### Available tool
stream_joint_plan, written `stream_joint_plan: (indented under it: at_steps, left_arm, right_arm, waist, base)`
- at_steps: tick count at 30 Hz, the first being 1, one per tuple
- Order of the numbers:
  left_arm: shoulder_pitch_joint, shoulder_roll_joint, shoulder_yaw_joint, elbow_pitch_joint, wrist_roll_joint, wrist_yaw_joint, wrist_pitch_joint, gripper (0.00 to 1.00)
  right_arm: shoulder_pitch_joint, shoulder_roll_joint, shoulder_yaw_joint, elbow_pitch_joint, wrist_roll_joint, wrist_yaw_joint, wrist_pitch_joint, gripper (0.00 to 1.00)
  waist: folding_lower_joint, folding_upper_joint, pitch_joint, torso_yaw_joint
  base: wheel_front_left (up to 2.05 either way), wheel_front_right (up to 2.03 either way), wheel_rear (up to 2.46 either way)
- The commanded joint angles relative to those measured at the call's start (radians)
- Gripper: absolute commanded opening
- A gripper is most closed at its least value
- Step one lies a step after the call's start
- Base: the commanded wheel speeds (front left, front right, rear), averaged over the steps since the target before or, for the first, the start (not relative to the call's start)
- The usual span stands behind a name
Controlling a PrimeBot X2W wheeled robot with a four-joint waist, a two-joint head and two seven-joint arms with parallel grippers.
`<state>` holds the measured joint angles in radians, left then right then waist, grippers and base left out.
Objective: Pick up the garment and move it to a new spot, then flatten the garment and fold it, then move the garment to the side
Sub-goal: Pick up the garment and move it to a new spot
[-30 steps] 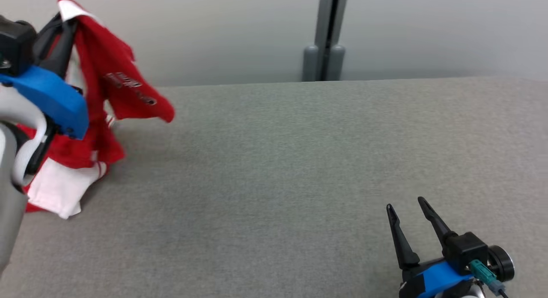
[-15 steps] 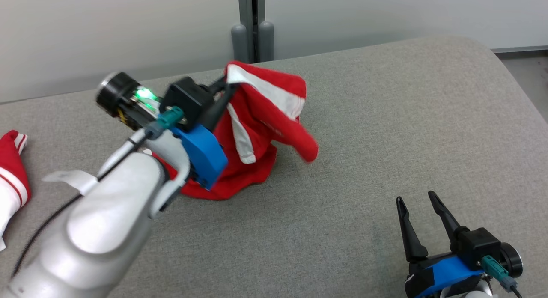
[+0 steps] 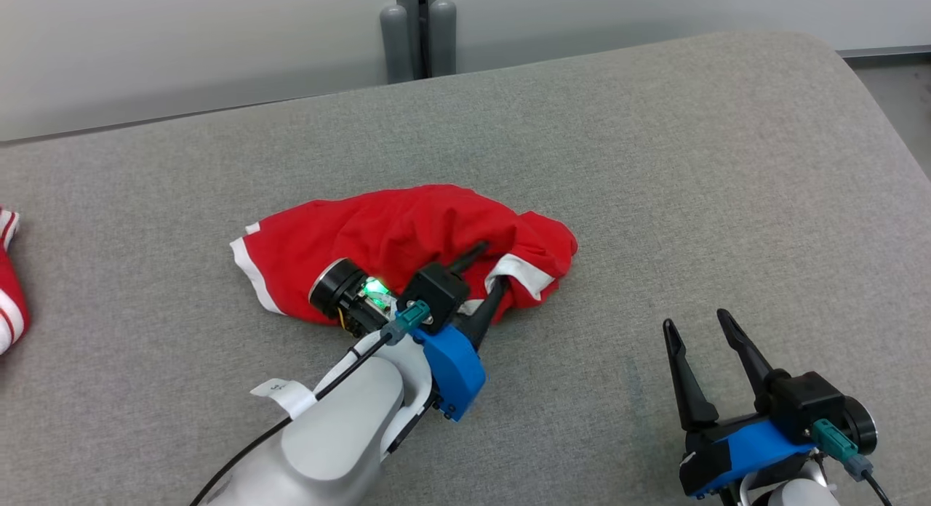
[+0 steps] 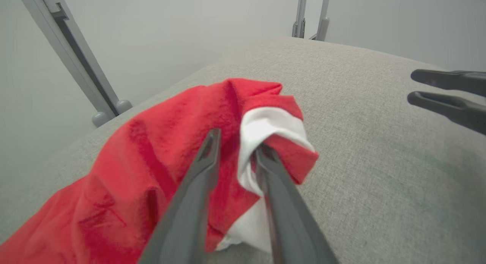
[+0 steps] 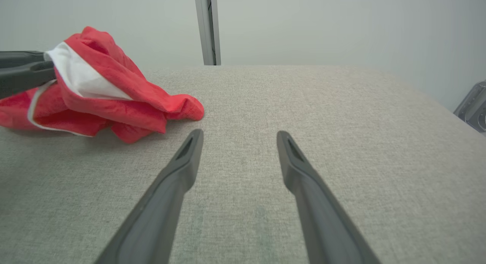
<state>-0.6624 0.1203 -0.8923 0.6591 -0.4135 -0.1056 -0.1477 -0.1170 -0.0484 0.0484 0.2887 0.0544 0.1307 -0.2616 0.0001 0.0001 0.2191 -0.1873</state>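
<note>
Crumpled red cloth garment [image 3: 407, 226] w/ white trim heaps mid grey fabric desk [image 3: 654, 164]. Left gripper [image 3: 493, 267] jaws narrowly apart round white band, grip unclear. Right gripper [image 3: 694, 319] jaws spread, empty, front-right.

The garment [image 3: 407, 233] was soft, matt red cloth with white trim. The table [image 3: 654, 164] wore coarse grey woven fabric. The fingers [image 5: 178, 180] of the right gripper [image 5: 239, 134] seemed matt dark plastic.
</note>
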Motion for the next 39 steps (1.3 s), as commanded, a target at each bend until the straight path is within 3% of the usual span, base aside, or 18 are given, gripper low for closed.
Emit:
stream_joint_plan:
  at_steps: [1, 8, 18, 25, 31, 39]
  left_arm:
    - [-0.009, -0.007, 0.003, 0.028, 0.008, 0.014, -0.041, 1.00]
    - [0.014, -0.016, 0.025, 0.021, 0.004, 0.037, -0.104, 1.00]
    - [0.159, 0.040, 0.071, -0.100, -0.014, 0.091, -0.118, 1.00]
    - [0.352, 0.088, 0.190, -0.251, -0.040, 0.161, -0.118, 1.00]
    - [0.517, 0.094, 0.322, -0.333, -0.039, 0.204, -0.118, 1.00]
    - [0.646, 0.052, 0.465, -0.379, 0.011, 0.193, -0.118, 1.00]
  right_arm:
    - [-0.004, -0.004, -0.007, 0.005, 0.001, 0.000, -0.005, 1.00]
    - [0.018, -0.003, -0.026, 0.016, -0.012, 0.000, -0.005, 1.00]
    - [0.049, -0.004, -0.028, 0.019, -0.027, 0.000, -0.005, 1.00]
    - [0.068, -0.004, -0.009, 0.010, -0.015, 0.000, -0.005, 1.00]
    - [0.086, -0.004, -0.002, 0.003, -0.002, 0.000, -0.005, 1.00]
    - [0.102, -0.004, 0.018, 0.004, 0.013, 0.000, -0.005, 1.00]
  waist:
    - [-0.0001, -0.0001, -0.006, 0.009]
    - [-0.0001, -0.0001, -0.058, 0.053]
    - [-0.0001, -0.0001, -0.139, 0.108]
    - [-0.0001, -0.0001, -0.177, 0.123]
    - [-0.0001, -0.0001, -0.195, 0.125]
    - [-0.0001, -0.0001, -0.209, 0.127]
  base:
    - [0.00, 0.00, 0.00]
    - [0.00, 0.00, 0.00]
    - [0.00, 0.00, 0.00]
    - [0.00, 0.00, 0.00]
    - [0.00, 0.00, 0.00]
    - [0.00, 0.00, 0.00]
